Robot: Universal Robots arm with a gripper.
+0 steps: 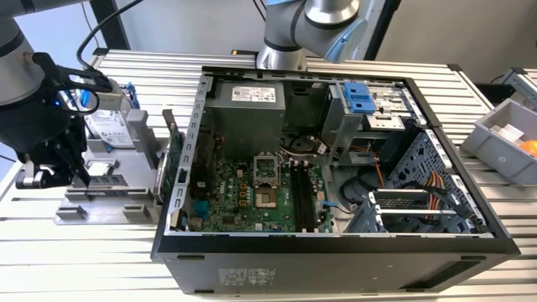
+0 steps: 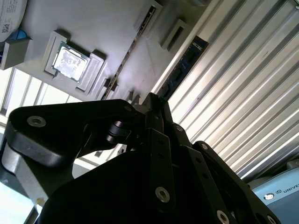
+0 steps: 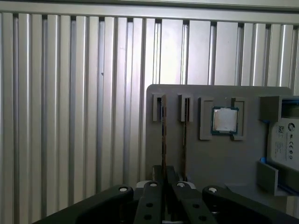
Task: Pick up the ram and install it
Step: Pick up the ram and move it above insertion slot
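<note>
Slatted table [image 3: 70, 116], claw [image 3: 164, 173] near ram [image 3: 163, 135]

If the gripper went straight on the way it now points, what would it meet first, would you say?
Most likely the grey tray or its holders; the gripper already holds the ram, though depth is hard to judge.

ribbed metal table [image 1: 84, 251] under bright light, with a pale wall [image 1: 193, 25] behind
</note>
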